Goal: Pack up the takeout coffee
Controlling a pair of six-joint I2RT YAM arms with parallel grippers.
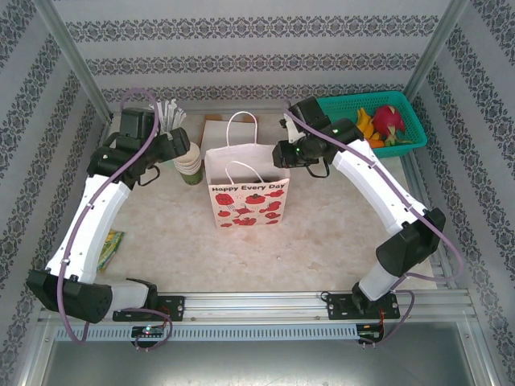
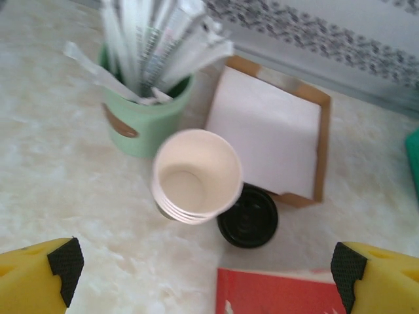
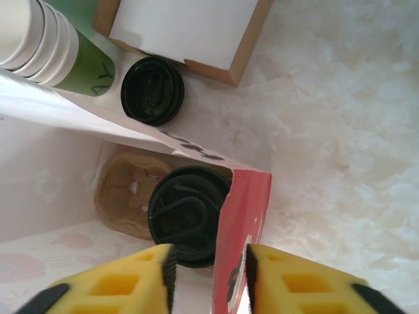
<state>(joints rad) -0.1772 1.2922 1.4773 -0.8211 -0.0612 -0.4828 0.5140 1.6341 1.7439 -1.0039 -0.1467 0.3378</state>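
Note:
The takeout coffee stands inside the paper bag, in a brown cup carrier; its black lid shows and its body is hidden. My right gripper hovers over the bag's right end, also in the top view. It is open, its jaws straddle the bag's red side wall, and the coffee's lid lies just below its left finger. My left gripper is wide open and holds nothing, above the table left of the bag.
Behind the bag stand a stack of lidless cream cups, a green cup of wrapped sticks, a brown napkin box and a loose black lid. A teal basket of fruit sits back right, a green packet at the left.

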